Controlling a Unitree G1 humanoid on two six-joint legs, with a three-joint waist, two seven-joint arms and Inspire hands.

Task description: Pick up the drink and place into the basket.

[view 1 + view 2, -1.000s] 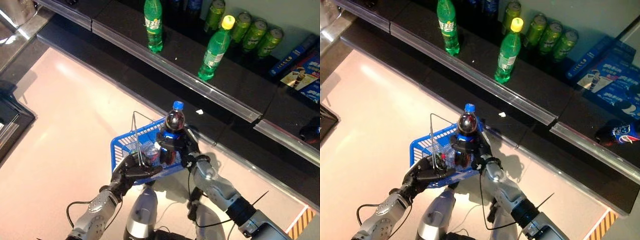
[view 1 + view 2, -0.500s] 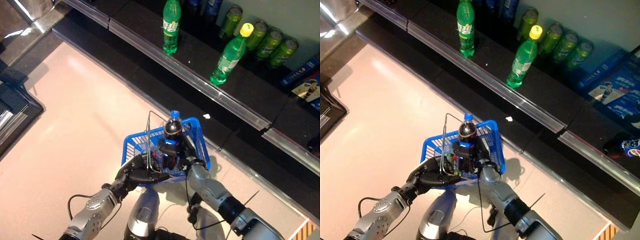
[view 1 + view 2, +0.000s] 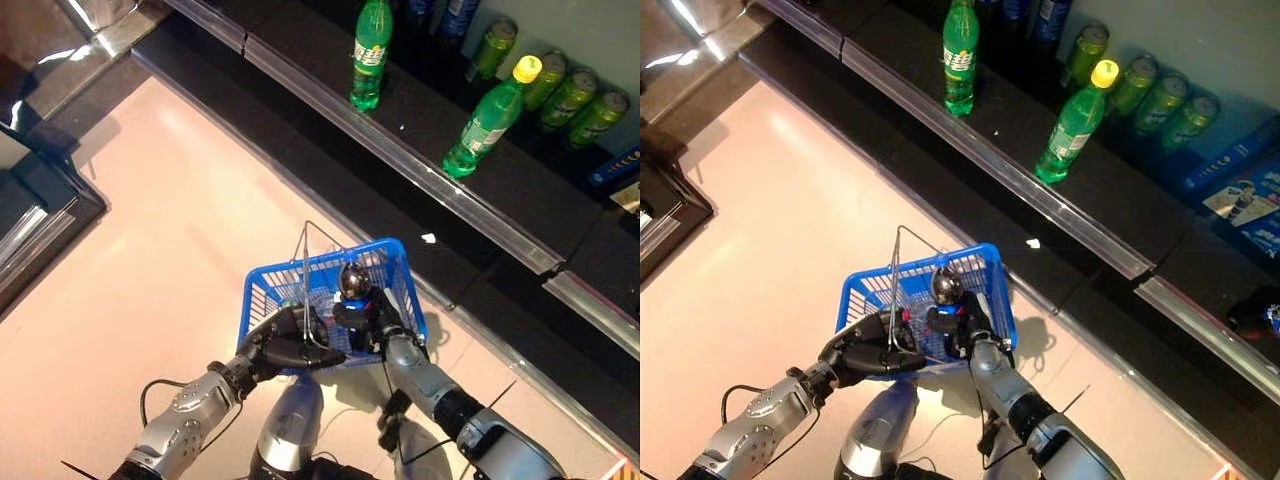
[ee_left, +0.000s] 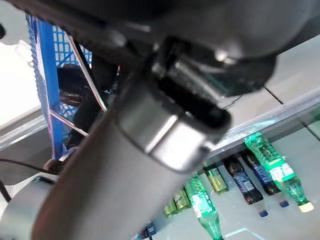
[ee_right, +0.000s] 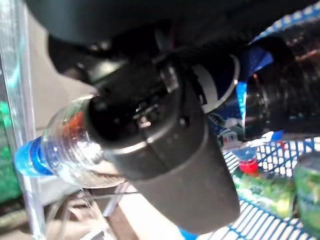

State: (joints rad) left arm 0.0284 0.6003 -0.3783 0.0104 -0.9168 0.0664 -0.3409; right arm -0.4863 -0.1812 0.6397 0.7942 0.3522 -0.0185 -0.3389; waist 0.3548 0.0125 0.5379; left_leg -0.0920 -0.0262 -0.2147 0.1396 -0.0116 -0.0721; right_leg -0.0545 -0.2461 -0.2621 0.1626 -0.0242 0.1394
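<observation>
2 dark hands work at a blue basket (image 3: 400,290). The left hand (image 3: 283,340) is curled around its wire handle (image 3: 305,262). The right hand (image 3: 368,322), wrapped around a dark cola bottle (image 3: 352,285), lowers it inside. Next, likely, release it.

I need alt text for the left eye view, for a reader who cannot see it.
The right hand holds a dark cola bottle inside a blue basket, while the left hand grips the basket's wire handle. Behind, a dark shelf carries green bottles and cans.
</observation>
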